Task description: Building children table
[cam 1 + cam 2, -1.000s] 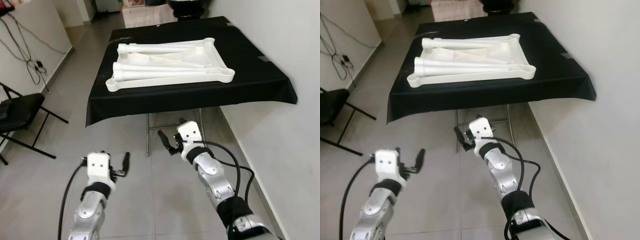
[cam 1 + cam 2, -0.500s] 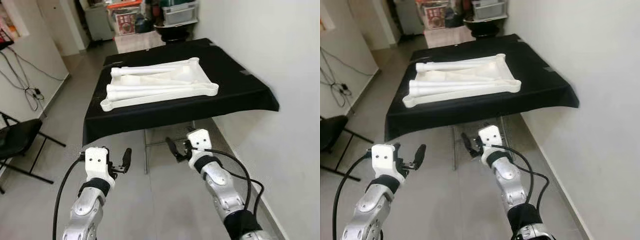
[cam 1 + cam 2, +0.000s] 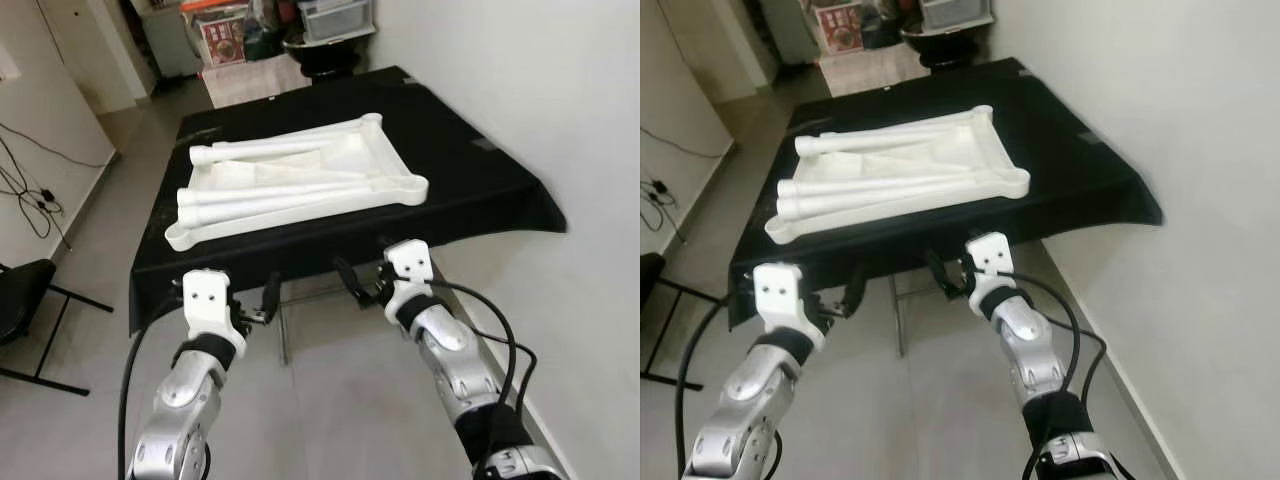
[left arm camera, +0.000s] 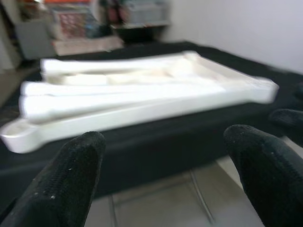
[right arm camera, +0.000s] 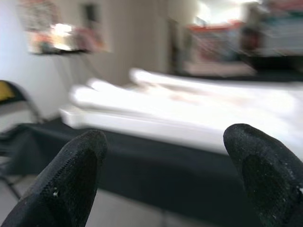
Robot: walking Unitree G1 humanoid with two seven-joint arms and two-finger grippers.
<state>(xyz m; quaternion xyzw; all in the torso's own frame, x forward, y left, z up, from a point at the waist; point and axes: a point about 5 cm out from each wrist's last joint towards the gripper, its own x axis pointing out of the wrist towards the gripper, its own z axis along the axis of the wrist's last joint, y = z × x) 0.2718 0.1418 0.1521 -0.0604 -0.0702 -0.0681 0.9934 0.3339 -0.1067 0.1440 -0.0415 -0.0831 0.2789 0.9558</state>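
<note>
An upside-down white plastic children's table top (image 3: 395,185) lies on a table draped in black cloth (image 3: 480,170). Long white legs (image 3: 265,197) lie loose across it, one of them along the far side (image 3: 260,150). Both my grippers hang in front of the cloth's front edge, higher than the table top. The left gripper (image 3: 268,300) is open, and its wrist view looks over the white parts (image 4: 142,101) between its spread fingers (image 4: 75,165). The right gripper (image 3: 355,283) is open too, its fingers (image 5: 258,161) wide apart with nothing between them.
A white wall (image 3: 560,120) runs close along the right of the table. A black folding chair (image 3: 20,300) stands on the tiled floor at the left, with cables (image 3: 30,195) on the wall behind it. Boxes and clutter (image 3: 330,15) sit beyond the table. Metal table legs (image 3: 283,340) stand under the cloth.
The camera has come closer to the table, so the whole view has shifted. Both grippers have come up a little. Both stay open.
</note>
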